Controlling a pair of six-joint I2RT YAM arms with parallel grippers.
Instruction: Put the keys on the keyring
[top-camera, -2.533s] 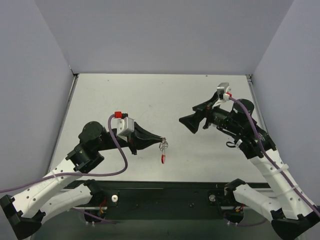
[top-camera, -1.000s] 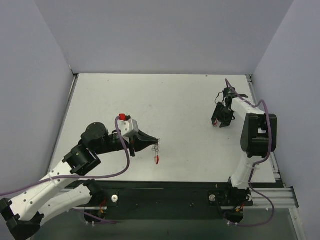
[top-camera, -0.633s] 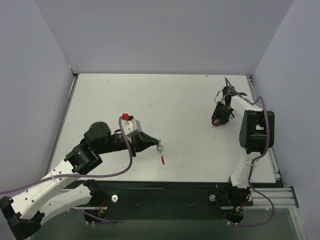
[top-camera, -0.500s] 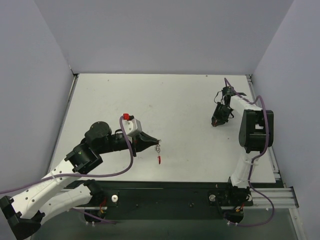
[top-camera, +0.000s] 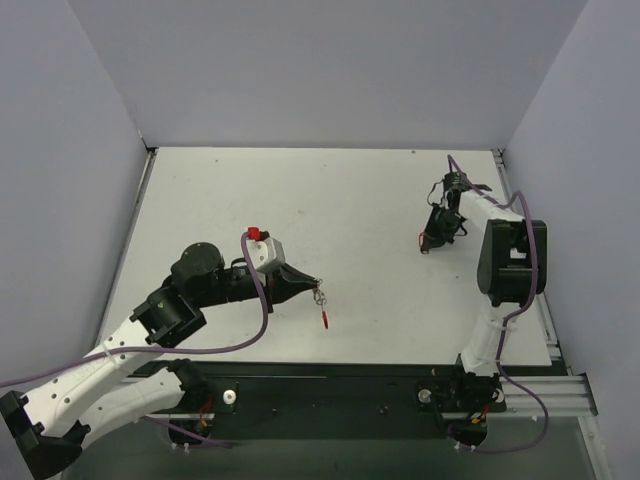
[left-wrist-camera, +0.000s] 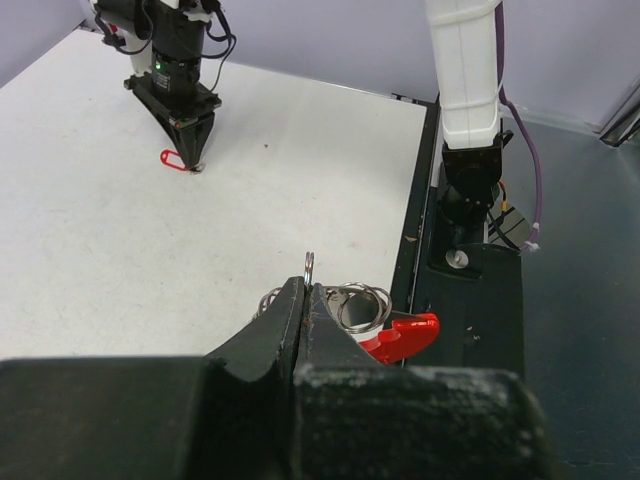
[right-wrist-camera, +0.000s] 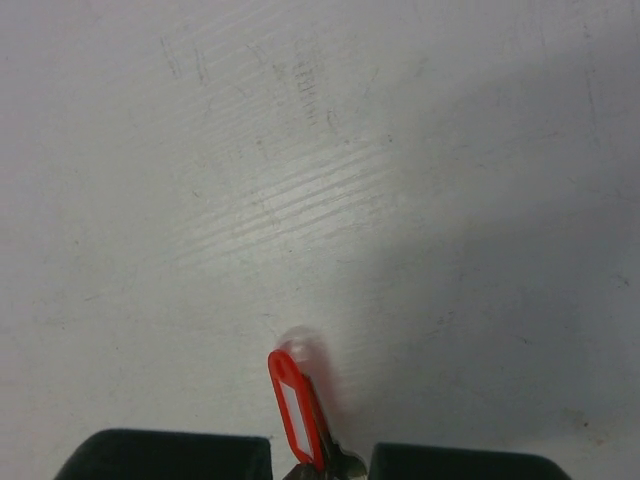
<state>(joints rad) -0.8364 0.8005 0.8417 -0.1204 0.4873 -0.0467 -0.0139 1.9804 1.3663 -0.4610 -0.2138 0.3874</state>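
Left gripper (left-wrist-camera: 305, 288) is clamped tight, its two black fingers pressed flat together on a thin silver ring of the keyring (left-wrist-camera: 355, 302), which stands up on edge just above the fingertips. Behind that pinched ring a small cluster of silver rings bunches against the fingers, and the bright red arc (left-wrist-camera: 400, 338) of the keyring sticks out to one side of them. From the top camera the same gripper (top-camera: 309, 284) reaches out level over the near middle of the white table (top-camera: 330, 200), with the keyring (top-camera: 320, 296) dangling from its tip and the red arc (top-camera: 326, 320) hanging lowest, towards the near edge. Well apart from it, at the far right of the table, the right gripper (top-camera: 425, 245) points steeply down with its tip at the tabletop. The left wrist camera shows that gripper (left-wrist-camera: 194, 164) as a dark wedge, its point meeting one end of a small red tag (left-wrist-camera: 172, 160) that lies flat on the table. In the right wrist view the red tag (right-wrist-camera: 296, 408), with its pale inset, juts forward from between the fingers (right-wrist-camera: 170, 456) at the bottom edge. A sliver of the silver key (right-wrist-camera: 343, 462) shows just beside its base. The right gripper (right-wrist-camera: 320, 462) is closed here, nipping the key where it joins the tag, and both key and tag lie against the scuffed white surface. How much of the key sits inside the grip cannot be made out, since most of it is hidden below the edge of the view.
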